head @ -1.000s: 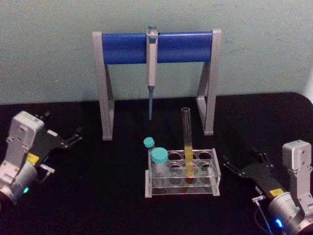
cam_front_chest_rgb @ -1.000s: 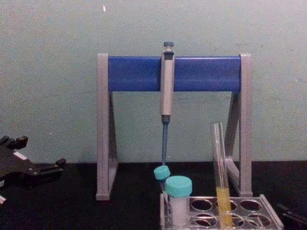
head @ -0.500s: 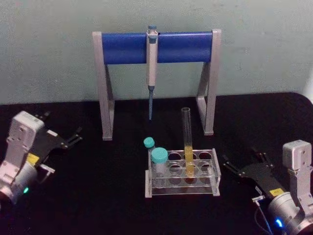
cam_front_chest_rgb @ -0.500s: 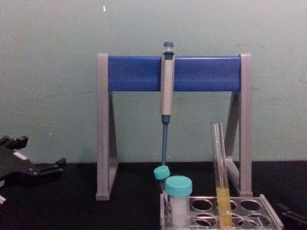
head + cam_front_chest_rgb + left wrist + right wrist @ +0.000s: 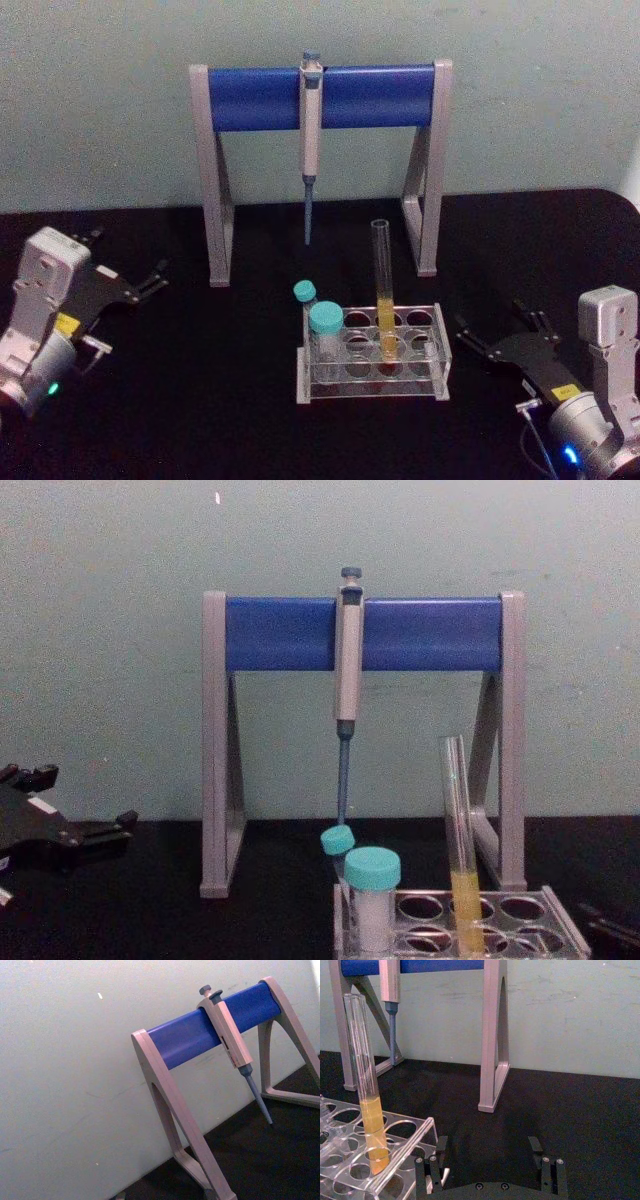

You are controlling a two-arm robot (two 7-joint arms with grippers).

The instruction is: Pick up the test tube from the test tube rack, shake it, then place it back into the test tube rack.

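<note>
Hands sit low near the tabletop's front corners: right hand (image 5: 500, 343) open and empty just beside the rack (image 5: 372, 377), left hand (image 5: 128, 281) open, well apart at the left edge. Rack holds the tube (image 5: 384, 290) upright in a middle hole, two capped vials (image 5: 325, 328) close beside it. Farther back stands the pipette stand (image 5: 320, 98). Likely risks: a reach that clips the rack wall, or a tilted lift that spills from the uncapped tube.
</note>
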